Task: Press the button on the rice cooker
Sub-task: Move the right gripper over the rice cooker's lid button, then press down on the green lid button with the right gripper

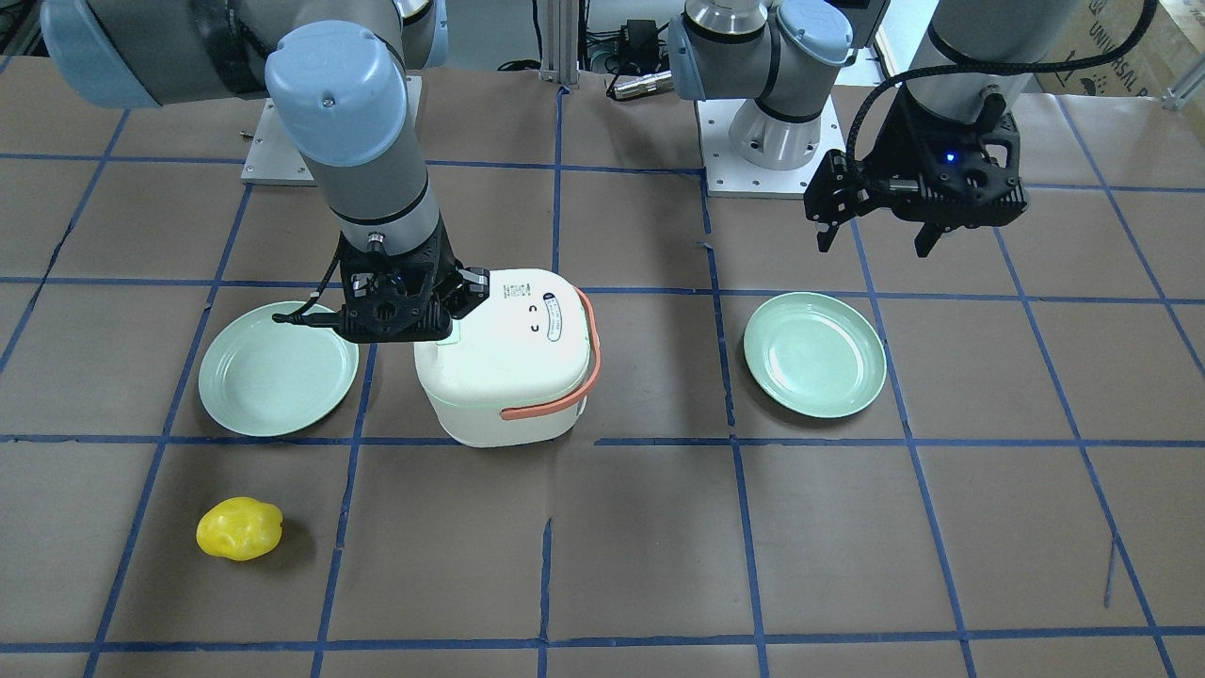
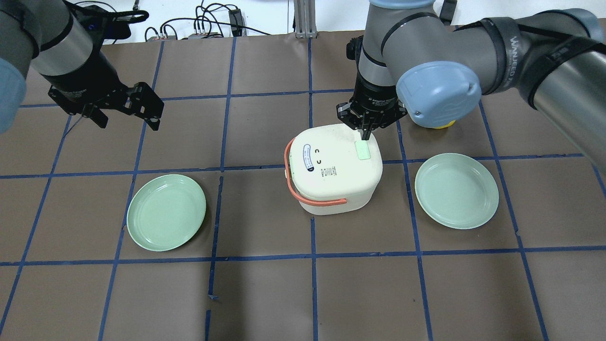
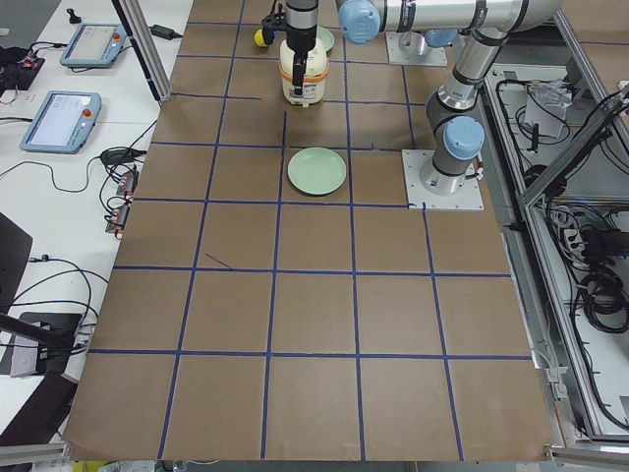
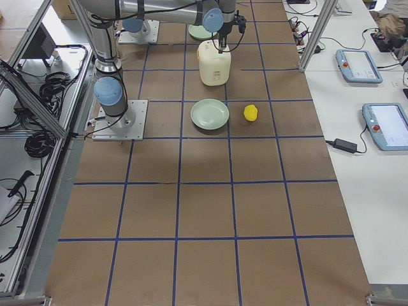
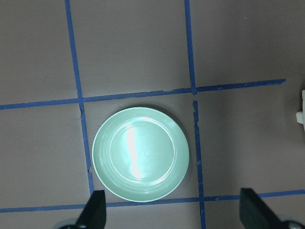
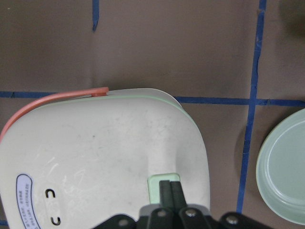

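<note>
A cream rice cooker (image 2: 331,175) with an orange handle stands mid-table; it also shows in the front view (image 1: 513,367) and the right wrist view (image 6: 95,152). Its pale green button (image 2: 363,151) sits on the lid's edge. My right gripper (image 2: 364,136) is shut and points straight down. Its joined fingertips (image 6: 167,193) rest on the button (image 6: 156,183). My left gripper (image 2: 125,121) is open and empty. It hovers above the table far to the cooker's left, over a green plate (image 5: 140,153).
Two pale green plates (image 2: 166,212) (image 2: 456,190) lie on either side of the cooker. A yellow lemon-like object (image 1: 239,528) lies on the operators' side beyond the right-hand plate. Blue tape lines grid the brown table.
</note>
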You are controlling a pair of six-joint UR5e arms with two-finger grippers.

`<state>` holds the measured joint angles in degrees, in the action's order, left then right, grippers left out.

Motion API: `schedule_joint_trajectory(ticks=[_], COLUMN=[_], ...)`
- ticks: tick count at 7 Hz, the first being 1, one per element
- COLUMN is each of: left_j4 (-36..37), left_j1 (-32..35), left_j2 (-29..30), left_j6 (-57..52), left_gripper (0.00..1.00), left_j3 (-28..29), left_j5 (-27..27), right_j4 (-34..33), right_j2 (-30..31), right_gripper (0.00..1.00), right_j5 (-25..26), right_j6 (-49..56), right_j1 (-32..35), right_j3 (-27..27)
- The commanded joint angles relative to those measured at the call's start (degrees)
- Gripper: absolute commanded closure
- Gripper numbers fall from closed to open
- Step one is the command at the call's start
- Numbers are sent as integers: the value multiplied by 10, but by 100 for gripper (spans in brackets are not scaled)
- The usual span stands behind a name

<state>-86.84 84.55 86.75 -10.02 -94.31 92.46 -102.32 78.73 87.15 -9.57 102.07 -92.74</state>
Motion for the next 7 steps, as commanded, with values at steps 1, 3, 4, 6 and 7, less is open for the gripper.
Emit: schedule_joint_trajectory(ticks=[1,3,4,6,7], left_j4=[0,0,0,0,0], left_j1=[0,0,0,0,0], left_j2=[0,0,0,0,0], left_j6=[0,0,0,0,0], left_gripper=[0,0,0,0,0], left_j3=[0,0,0,0,0], left_j5=[0,0,0,0,0], right_j4=[-2,0,2,1,-2], right_j2=[-3,-4,-4,-6,-5], right_gripper=[96,95,95,95,95], right_j5=[-1,-1,-1,0,2], right_j6=[1,1,6,8,8], right_j1=[1,1,1,1,1], right_j3=[-1,-2,-2,-16,-23])
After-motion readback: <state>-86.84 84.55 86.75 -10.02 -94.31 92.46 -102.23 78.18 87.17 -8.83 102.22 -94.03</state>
